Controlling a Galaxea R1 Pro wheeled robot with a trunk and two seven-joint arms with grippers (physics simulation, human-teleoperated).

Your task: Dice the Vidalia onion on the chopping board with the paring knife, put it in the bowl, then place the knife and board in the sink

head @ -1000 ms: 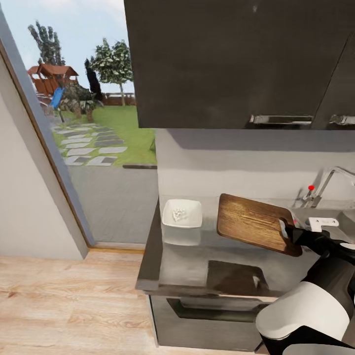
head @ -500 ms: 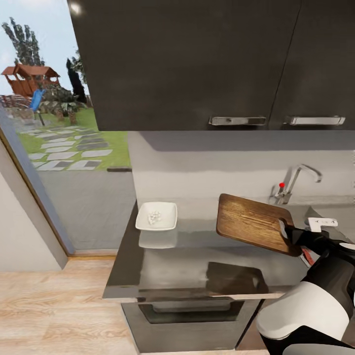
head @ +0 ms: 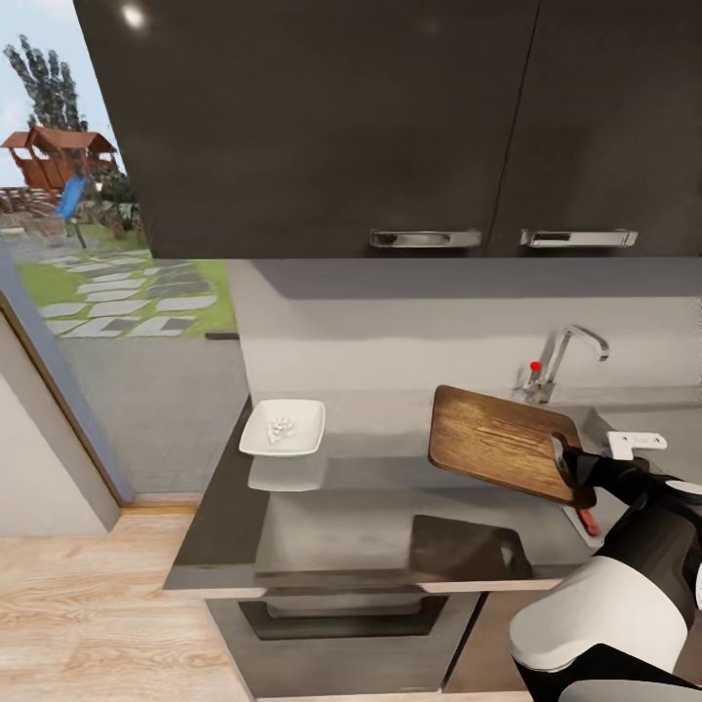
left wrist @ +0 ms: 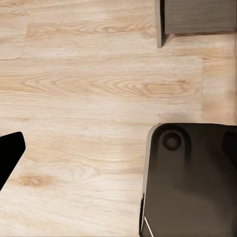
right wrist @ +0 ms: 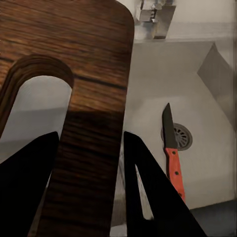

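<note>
My right gripper [head: 567, 466] is shut on the handle end of the brown chopping board [head: 499, 441] and holds it tilted above the countertop [head: 370, 517], beside the sink [head: 673, 429]. In the right wrist view the board [right wrist: 94, 74] sits between the two dark fingers [right wrist: 143, 192], over the steel sink [right wrist: 158, 69]. The paring knife [right wrist: 172, 148], dark blade and orange-red handle, lies in the basin by the round drain [right wrist: 183, 136]. The white square bowl [head: 283, 429] holds the diced onion [head: 282, 426] at the counter's left. One dark fingertip [left wrist: 10, 155] of my left gripper hangs over the wooden floor.
Dark wall cabinets [head: 341, 127] hang over the counter. The chrome tap [head: 561, 356] with a red knob stands behind the sink. A glass door to the garden is at the left. My dark base [left wrist: 192, 177] sits on the plank floor.
The whole view has shifted, so bowl, tap and counter slide left in the picture: the camera moved. The board stays in my right gripper at the same pose.
</note>
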